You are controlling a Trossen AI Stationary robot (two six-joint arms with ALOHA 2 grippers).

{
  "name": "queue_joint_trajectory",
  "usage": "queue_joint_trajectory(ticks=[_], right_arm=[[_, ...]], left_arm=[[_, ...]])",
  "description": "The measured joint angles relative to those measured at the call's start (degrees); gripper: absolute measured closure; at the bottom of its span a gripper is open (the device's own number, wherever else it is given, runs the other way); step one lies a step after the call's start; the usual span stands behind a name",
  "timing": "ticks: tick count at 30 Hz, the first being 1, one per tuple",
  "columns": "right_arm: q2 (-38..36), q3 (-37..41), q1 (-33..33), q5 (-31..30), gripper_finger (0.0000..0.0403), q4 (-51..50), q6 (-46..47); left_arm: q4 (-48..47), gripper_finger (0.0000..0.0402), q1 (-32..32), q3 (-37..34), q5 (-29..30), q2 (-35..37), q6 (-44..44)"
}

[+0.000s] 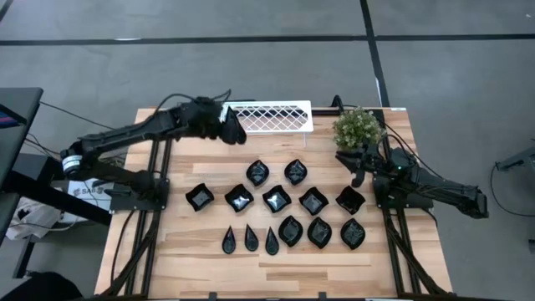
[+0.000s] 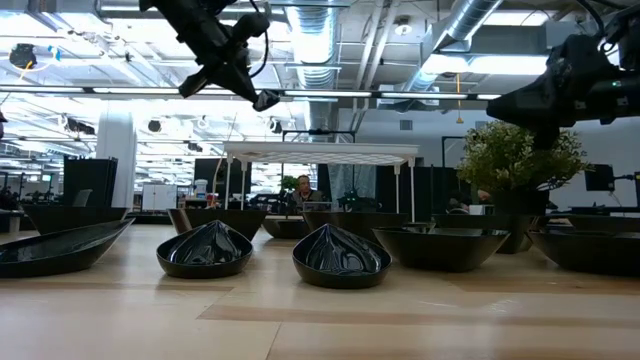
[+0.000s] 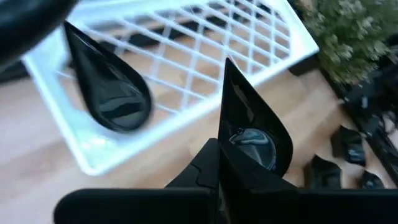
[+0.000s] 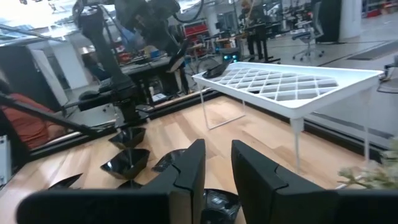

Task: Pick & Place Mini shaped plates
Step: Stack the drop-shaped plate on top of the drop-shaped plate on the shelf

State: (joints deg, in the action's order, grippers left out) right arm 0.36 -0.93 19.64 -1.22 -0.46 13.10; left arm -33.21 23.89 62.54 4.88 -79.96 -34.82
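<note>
Black teardrop plate (image 3: 252, 134) clamped in left fingers (image 3: 211, 168), tip seemingly toward white tray (image 3: 186, 93).

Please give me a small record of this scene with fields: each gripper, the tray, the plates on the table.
left gripper: shut on a teardrop plate, raised over the white lattice tray
tray contents: one teardrop plate
right gripper: empty, above the table's right side near the potted plant
table: many black plates in rows
</note>
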Motion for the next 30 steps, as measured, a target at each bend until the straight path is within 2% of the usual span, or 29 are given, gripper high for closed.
queue_joint_trajectory(ticks=[8, 20, 30], right_arm=[[-0.01, 0.00, -0.01, -0.31, 0.0329, 0.04, 0.01], [0.00, 0.00, 0.00, -0.36, 0.0329, 0.04, 0.03], [0.00, 0.00, 0.00, -0.36, 0.0329, 0.01, 0.03]], left_arm=[[-4.87, 0.0398, 5.10, 6.68, 2.13, -2.04, 4.52], [-21.27, 0.0398, 7.51, 22.55, 8.14, -15.43, 7.70], [-24.32, 0.0398, 10.98, 25.23, 8.11, -21.24, 3.21]])
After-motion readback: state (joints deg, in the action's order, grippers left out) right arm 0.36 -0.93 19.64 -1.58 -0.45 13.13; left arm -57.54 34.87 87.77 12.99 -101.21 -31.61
